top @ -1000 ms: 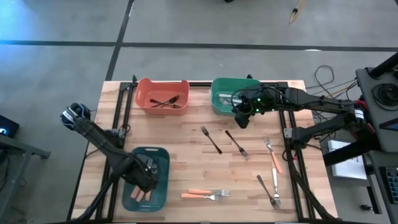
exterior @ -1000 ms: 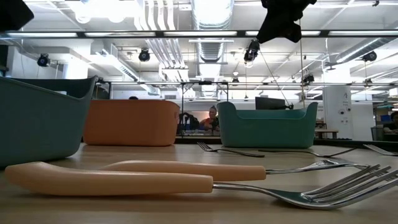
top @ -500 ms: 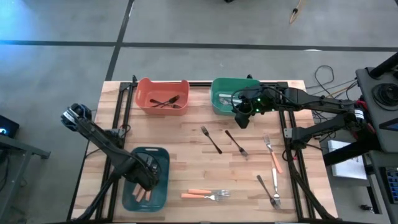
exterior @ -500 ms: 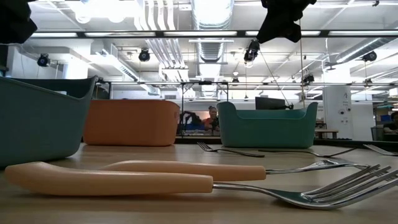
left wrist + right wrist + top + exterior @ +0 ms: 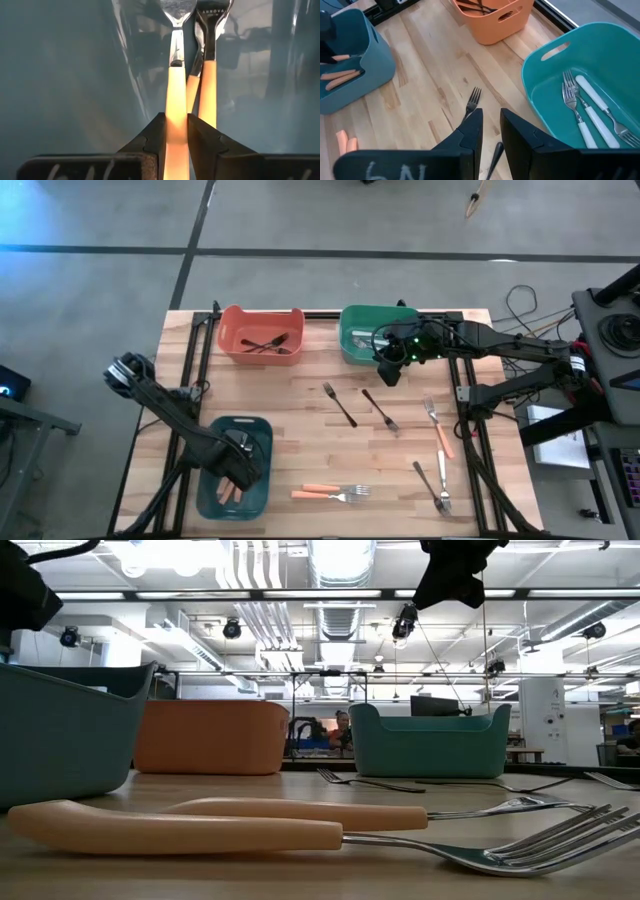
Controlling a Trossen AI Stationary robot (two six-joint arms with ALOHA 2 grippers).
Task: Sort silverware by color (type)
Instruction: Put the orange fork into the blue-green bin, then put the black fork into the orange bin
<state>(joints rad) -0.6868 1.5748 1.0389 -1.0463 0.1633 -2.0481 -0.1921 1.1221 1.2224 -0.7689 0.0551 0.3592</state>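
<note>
My left gripper [image 5: 240, 470] reaches down into the blue bin [image 5: 258, 426] at the near left, shut on an orange-handled utensil [image 5: 176, 95]. Two more orange-handled pieces [image 5: 208, 85] lie beside it in the bin. My right gripper [image 5: 390, 370] hovers by the green bin [image 5: 352, 330], its fingers [image 5: 476, 125] a narrow gap apart with nothing between them. Black forks [image 5: 340, 403] and orange-handled forks [image 5: 330, 492] lie loose on the table. My left gripper pinches the orange handle [image 5: 176, 131] between its two fingers, partway along the handle's length. The fingers come from above, pointing down, and lie across the handle. The metal head [image 5: 176, 10] points toward the bin's wall; whether it rests on the bin's floor I cannot tell.
The orange bin [image 5: 262, 332] at the far side holds black utensils [image 5: 485, 6]. The green bin holds white-handled forks [image 5: 592, 112]. More forks [image 5: 438, 445] lie at the table's right. Bare wood shows between the bins and the loose forks.
My left gripper has sunk lower into the blue bin with the orange-handled utensil still between its fingers.
</note>
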